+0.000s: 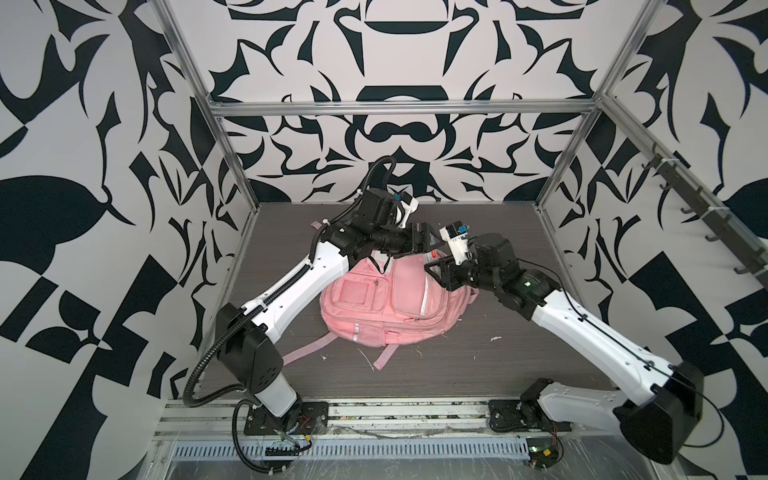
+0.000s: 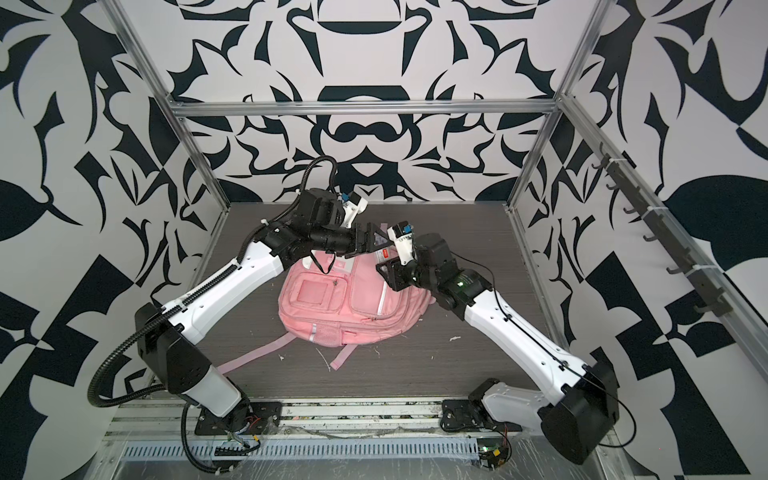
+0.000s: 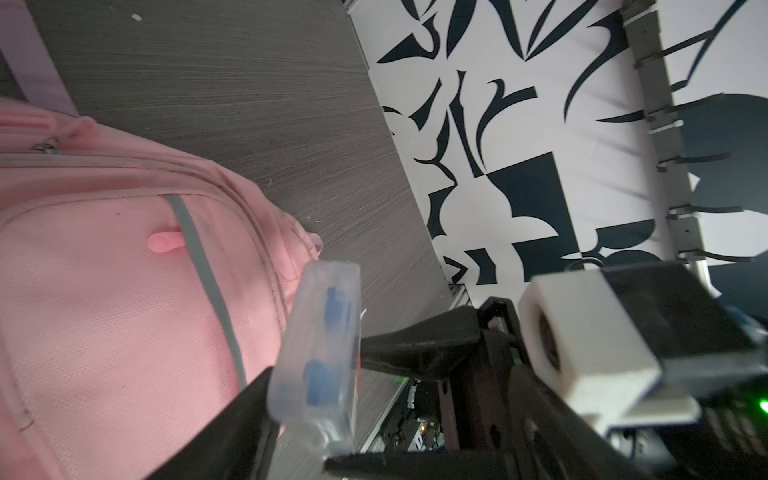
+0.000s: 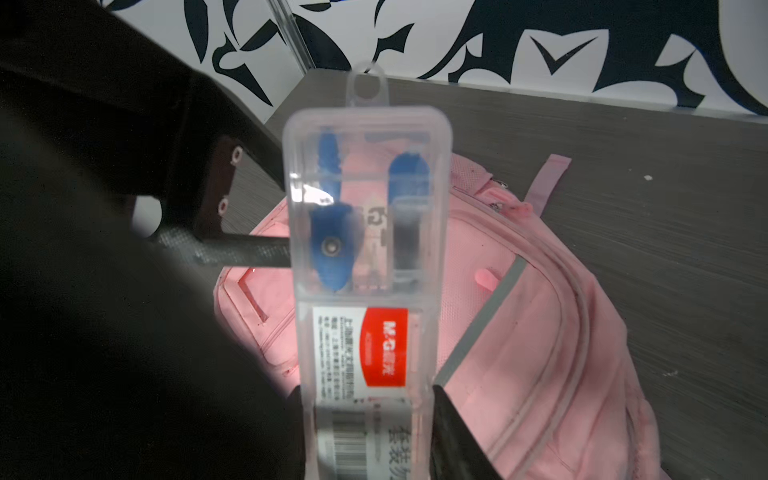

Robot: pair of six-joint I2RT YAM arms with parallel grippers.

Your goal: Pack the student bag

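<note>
The student bag [image 1: 386, 303] [image 2: 345, 307], a pink backpack, lies flat mid-table with its front pockets up. Just above its far end, my right gripper [image 1: 436, 266] [image 4: 365, 399] is shut on the label end of a clear plastic case [image 4: 365, 249] [image 1: 432, 254] with blue parts and a red label inside. My left gripper [image 1: 424, 243] [image 3: 299, 415] reaches in from the left. It is open, with its jaws on either side of the case's [image 3: 320, 353] other end. One of its fingers [image 4: 249, 249] lies against the case's edge. The bag's zips look shut.
Pink straps [image 1: 307, 349] trail from the bag toward the front edge. White scraps [image 1: 494, 338] lie on the grey table [image 1: 519, 365]. A rail of hooks [image 1: 698, 216] runs along the right wall. Metal frame posts stand at the back corners.
</note>
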